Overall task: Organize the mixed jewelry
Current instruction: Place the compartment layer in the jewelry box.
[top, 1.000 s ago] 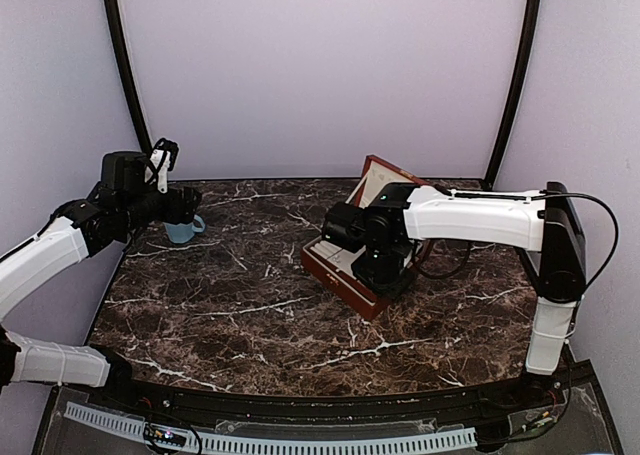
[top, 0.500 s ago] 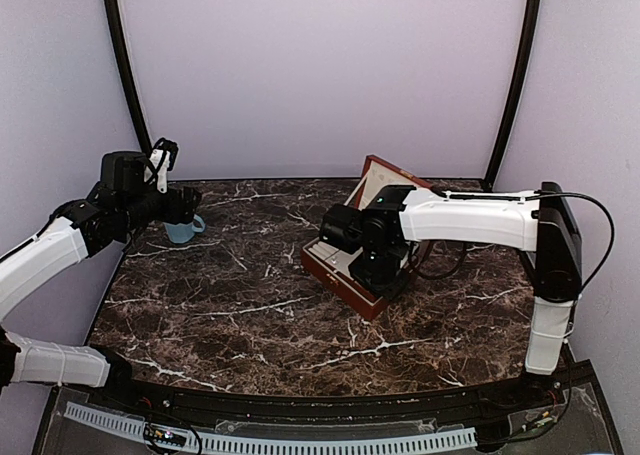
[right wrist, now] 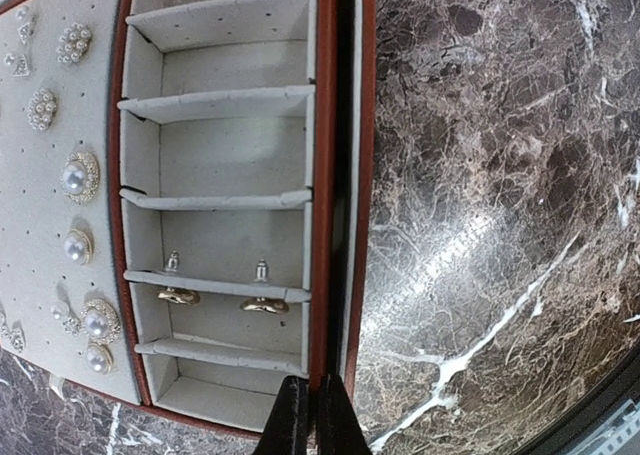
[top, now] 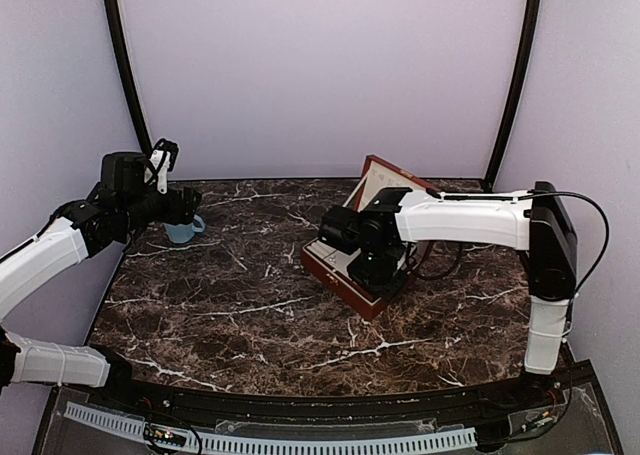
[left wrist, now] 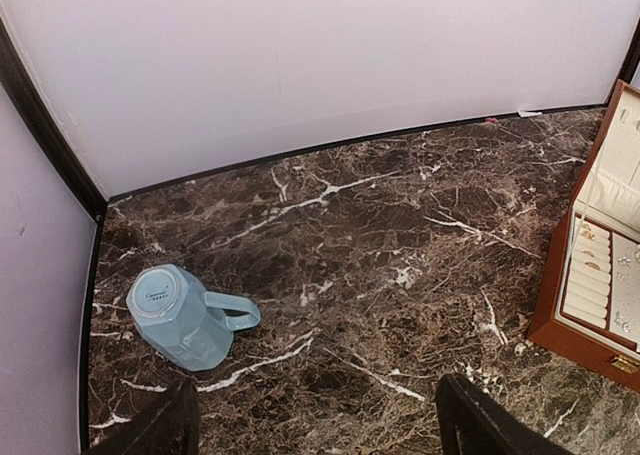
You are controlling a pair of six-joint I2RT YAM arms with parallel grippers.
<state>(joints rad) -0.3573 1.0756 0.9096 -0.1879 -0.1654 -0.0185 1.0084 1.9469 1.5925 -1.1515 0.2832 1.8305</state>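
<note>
The red-brown hinged box [top: 345, 280] stands open right of centre, its lid [top: 382, 178] raised. In its cream-lined slots [right wrist: 225, 155] sit two gold earrings [right wrist: 263, 303] of the mixed jewelry, and pearl studs [right wrist: 78, 176] are pinned on the panel beside them. My right gripper [right wrist: 310, 420] hovers shut over the box's red-brown side wall [right wrist: 322, 225], nothing seen between its fingers. My left gripper [left wrist: 320, 435] is open above bare marble, its fingers [left wrist: 488, 427] spread wide. The blue cup [left wrist: 185, 315] lies to its left, base toward the camera.
The dark marble table [top: 240, 305] is ringed by a pale curved backdrop [top: 320, 65] with black posts [top: 125, 75] at both sides. The right arm's white link [top: 470, 220] reaches across the table's right half, over the box.
The right arm has drawn slightly left and back over the box, gripper still shut. The left arm and the cup have not moved.
</note>
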